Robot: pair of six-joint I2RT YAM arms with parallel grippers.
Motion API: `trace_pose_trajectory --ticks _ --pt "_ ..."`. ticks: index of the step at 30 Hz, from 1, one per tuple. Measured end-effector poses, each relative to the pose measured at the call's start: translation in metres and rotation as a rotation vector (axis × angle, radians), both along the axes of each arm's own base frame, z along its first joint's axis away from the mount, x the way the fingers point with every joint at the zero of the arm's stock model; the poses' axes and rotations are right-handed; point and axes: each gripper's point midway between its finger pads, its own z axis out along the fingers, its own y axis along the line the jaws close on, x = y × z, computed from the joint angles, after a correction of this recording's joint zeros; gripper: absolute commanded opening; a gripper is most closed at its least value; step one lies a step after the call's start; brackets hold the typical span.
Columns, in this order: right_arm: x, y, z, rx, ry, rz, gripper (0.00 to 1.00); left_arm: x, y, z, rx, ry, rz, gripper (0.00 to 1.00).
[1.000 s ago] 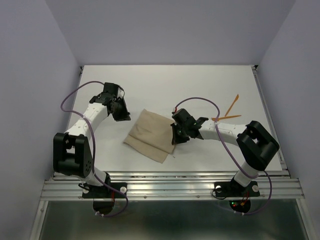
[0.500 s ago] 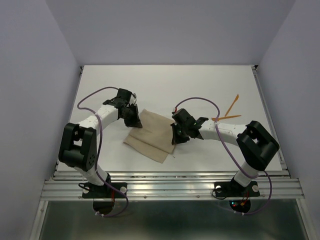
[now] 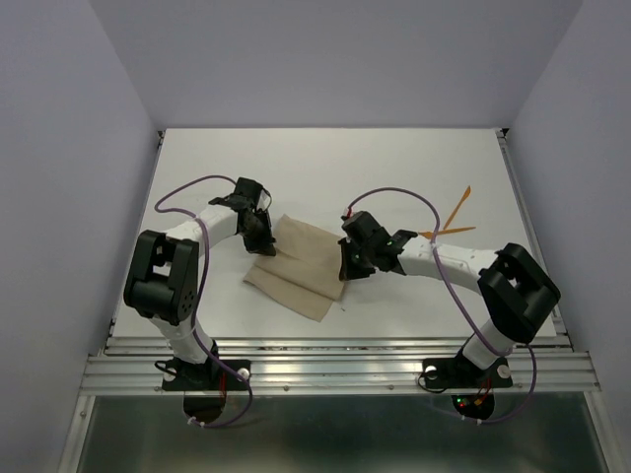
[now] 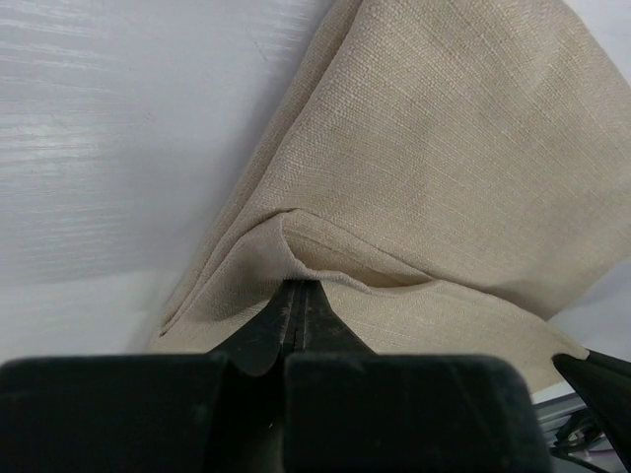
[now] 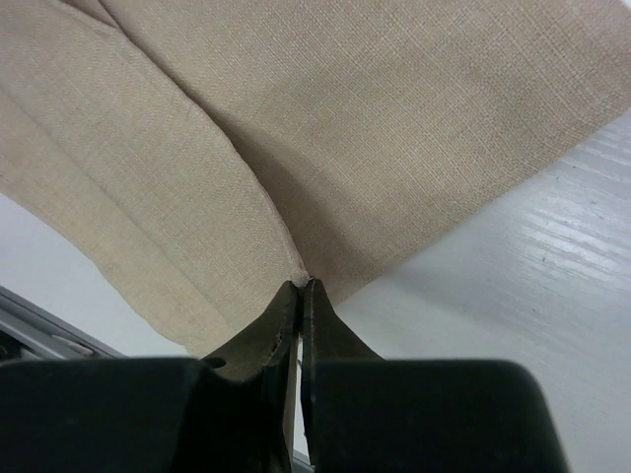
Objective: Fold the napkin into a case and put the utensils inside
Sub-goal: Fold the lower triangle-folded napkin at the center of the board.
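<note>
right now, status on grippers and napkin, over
left gripper shut on napkin, left edge. right gripper shut on its right edge. napkin partly folded on table. utensils lie apart at far right; nothing in the way.

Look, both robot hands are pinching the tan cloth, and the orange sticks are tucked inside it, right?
Not quite. The left gripper and right gripper do each pinch the napkin, but the orange utensils are not inside it. The top external view shows them lying on the bare table, off to the right of the cloth.
</note>
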Motion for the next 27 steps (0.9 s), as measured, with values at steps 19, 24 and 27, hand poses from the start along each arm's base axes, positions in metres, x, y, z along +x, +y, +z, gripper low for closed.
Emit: trace_pose_trajectory --ticks 19,24,27 --pt "0.007 -0.011 -0.008 -0.069 -0.02 -0.034 0.4 0.004 0.004 0.009 0.018 -0.036 0.012 0.0" --pt "0.016 -0.011 0.006 -0.103 -0.058 -0.046 0.4 0.002 0.008 0.009 0.036 -0.027 0.023 0.0" --pt "0.021 -0.002 0.019 -0.089 -0.093 -0.038 0.26 0.004 0.009 0.011 0.04 -0.03 0.032 0.0"
